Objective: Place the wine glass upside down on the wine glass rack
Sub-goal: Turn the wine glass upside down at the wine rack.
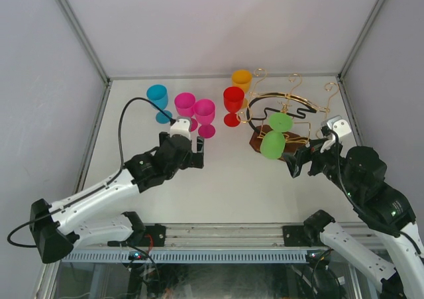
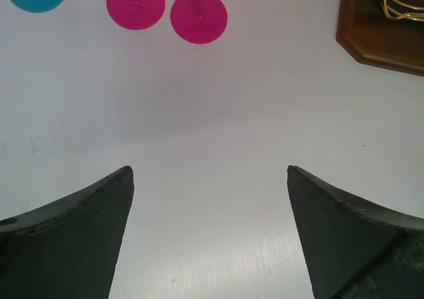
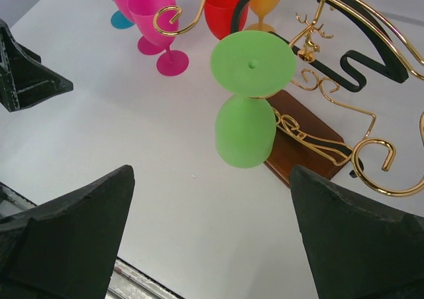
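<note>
A green wine glass (image 1: 272, 140) hangs upside down from a gold arm of the wine glass rack (image 1: 287, 107); it also shows in the right wrist view (image 3: 246, 120). The rack (image 3: 344, 60) is gold wire with scroll ends and a black loop on a brown wooden base (image 3: 308, 138). My right gripper (image 1: 296, 163) is open and empty, a little in front of the hanging glass (image 3: 211, 179). My left gripper (image 1: 197, 154) is open and empty over bare table (image 2: 209, 173), near the pink glasses.
Upright glasses stand at the back: blue (image 1: 158, 101), two pink (image 1: 185, 107) (image 1: 205, 116), red (image 1: 233, 104) and orange (image 1: 242, 80). The pink bases (image 2: 199, 17) and the rack's base corner (image 2: 377, 34) show in the left wrist view. White walls enclose the table.
</note>
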You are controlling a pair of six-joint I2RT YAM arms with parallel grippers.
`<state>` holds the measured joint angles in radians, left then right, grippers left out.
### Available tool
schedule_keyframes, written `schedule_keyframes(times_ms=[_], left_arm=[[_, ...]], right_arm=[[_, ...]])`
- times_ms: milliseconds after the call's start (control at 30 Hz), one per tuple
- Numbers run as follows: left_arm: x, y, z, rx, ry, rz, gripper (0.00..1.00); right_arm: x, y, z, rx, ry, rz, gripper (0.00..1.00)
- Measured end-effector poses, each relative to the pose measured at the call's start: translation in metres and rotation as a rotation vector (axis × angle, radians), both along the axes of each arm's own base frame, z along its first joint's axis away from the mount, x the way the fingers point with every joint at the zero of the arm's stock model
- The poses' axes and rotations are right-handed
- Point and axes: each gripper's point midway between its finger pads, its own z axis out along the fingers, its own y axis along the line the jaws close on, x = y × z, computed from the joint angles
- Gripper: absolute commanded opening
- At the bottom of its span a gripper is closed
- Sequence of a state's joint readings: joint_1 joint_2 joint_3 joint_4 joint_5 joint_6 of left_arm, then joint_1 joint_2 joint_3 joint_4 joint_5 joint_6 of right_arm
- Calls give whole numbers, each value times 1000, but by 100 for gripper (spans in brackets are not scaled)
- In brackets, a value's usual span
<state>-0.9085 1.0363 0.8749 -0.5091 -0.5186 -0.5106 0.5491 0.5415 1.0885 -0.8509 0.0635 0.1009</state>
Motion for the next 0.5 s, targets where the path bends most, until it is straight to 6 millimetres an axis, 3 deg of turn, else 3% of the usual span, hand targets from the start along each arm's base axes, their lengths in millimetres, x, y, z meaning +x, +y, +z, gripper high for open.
schedule_keyframes(times_ms=[333, 500], left_arm=[[7, -10, -18, 71, 102, -20, 100], [9, -11, -21, 95, 124, -19, 100]], right_arm=[[11, -13, -19, -22, 135, -134, 98], [20, -22, -17, 27, 174, -191, 98]])
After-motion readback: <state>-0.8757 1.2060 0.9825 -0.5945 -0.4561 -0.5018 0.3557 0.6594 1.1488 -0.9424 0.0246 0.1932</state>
